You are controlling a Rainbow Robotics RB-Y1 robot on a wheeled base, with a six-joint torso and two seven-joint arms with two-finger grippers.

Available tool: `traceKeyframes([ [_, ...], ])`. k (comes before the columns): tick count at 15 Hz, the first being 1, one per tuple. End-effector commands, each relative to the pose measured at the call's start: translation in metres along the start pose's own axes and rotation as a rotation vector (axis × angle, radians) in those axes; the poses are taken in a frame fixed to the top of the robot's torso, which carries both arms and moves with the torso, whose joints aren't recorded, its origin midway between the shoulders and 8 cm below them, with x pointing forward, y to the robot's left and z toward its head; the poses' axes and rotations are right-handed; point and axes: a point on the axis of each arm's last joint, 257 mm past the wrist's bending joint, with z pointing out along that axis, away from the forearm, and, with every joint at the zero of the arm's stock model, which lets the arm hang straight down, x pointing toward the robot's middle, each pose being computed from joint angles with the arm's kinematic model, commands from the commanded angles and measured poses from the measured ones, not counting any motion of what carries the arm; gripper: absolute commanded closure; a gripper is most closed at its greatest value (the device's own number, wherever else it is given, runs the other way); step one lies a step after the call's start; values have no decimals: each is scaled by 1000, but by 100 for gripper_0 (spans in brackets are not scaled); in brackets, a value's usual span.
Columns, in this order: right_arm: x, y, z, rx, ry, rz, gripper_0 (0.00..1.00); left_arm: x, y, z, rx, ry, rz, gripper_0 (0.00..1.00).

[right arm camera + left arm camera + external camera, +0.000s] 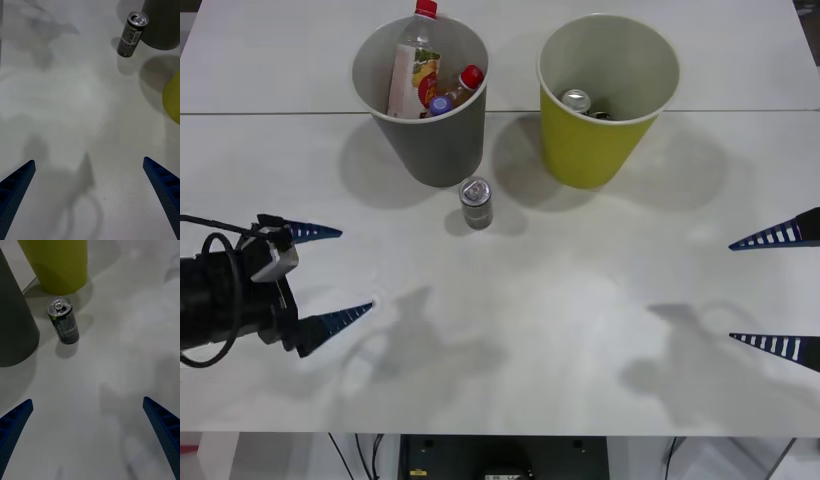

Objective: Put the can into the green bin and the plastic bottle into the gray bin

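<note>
The can (476, 202) stands on the table (580, 330) just beside the gray bin (420, 95); small, light, slippery, so grab its sides. Left claw (330, 275) and right claw (772, 293) wide open

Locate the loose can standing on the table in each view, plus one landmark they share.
Front view: the can stands upright on the table, just before the gap between the gray bin and the green bin.
Right wrist view: the can stands beside the gray bin.
Left wrist view: the can stands between both bins.
Shared landmark: the green bin.
</note>
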Motion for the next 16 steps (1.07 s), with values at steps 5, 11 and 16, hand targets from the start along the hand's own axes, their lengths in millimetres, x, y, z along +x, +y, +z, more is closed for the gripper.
traceKeyframes([
  [5, 0, 0, 0, 0, 0, 0, 0, -15, 3, 42, -167, -93, -184, 0],
  [11, 0, 0, 0, 0, 0, 0, 0, -23, -7, 78, -266, -224, -319, 0],
  [16, 0, 0, 0, 0, 0, 0, 0, -15, -6, 108, -333, -316, -334, 0],
])
